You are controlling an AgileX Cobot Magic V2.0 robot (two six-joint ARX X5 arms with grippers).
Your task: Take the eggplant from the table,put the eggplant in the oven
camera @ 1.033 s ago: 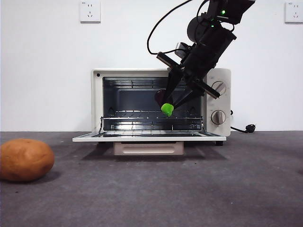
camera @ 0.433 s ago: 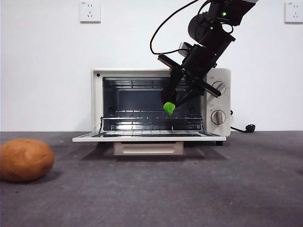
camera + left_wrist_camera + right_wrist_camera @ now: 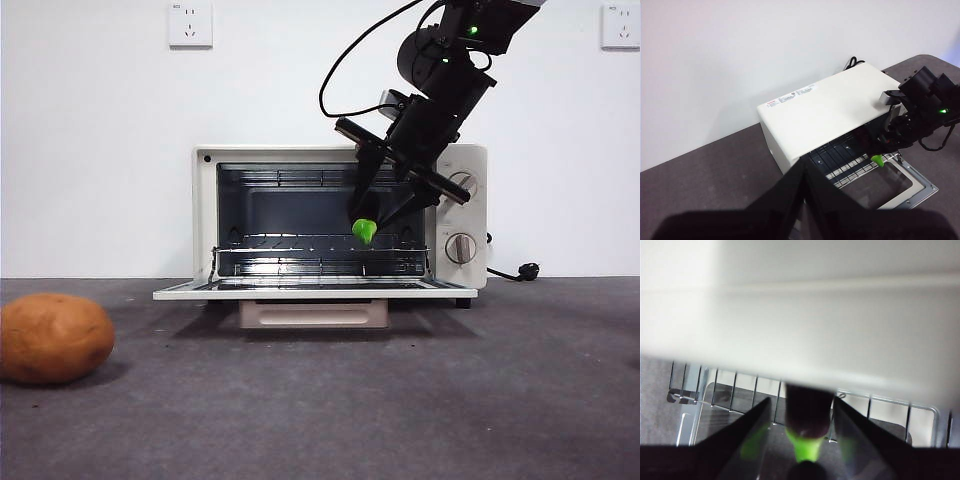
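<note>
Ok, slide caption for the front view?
Right hand holds the eggplant at the open oven, above its rack.

The dark purple toy eggplant (image 3: pixel 807 412), lime-green cap (image 3: pixel 364 231) pointing down, hangs inside the open cream-white toaster oven (image 3: pixel 205 215), above its wire rack (image 3: pixel 300 242).

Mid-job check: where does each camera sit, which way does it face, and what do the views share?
Front view: low at table height, facing the open oven; the right gripper reaches down from above with the eggplant; potato nearby.
Left wrist view: high, looking down on the oven's top; the left gripper shows at the bottom.
Right wrist view: at the oven mouth, facing the rack; its jaws flank the eggplant.
Shared: all three show oven and eggplant.
</note>
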